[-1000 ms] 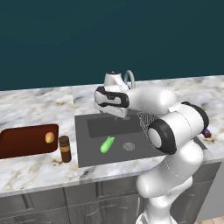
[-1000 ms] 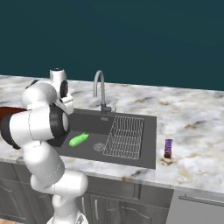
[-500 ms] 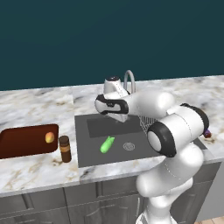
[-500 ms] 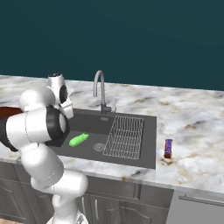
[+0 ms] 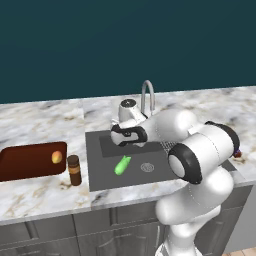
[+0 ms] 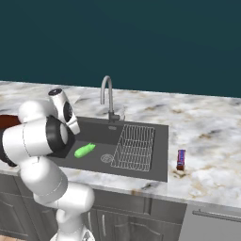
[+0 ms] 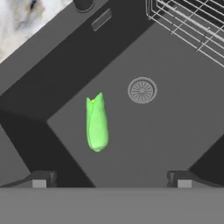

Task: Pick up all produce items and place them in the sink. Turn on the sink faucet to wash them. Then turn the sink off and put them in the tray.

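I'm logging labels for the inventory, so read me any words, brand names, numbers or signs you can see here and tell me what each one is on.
None can be read.
Brown jar: no label or lettering shows.
Small purple-red bar: too small and blurred to tell whether it bears print.
Green vegetable, sink, faucet, tray and orange fruit: no markings.

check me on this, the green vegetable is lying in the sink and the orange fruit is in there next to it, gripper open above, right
Not quite. The orange fruit is not in the sink; it sits on the reddish-brown tray on the counter, as the left base view shows. The green vegetable does lie in the sink, with the open gripper above it.
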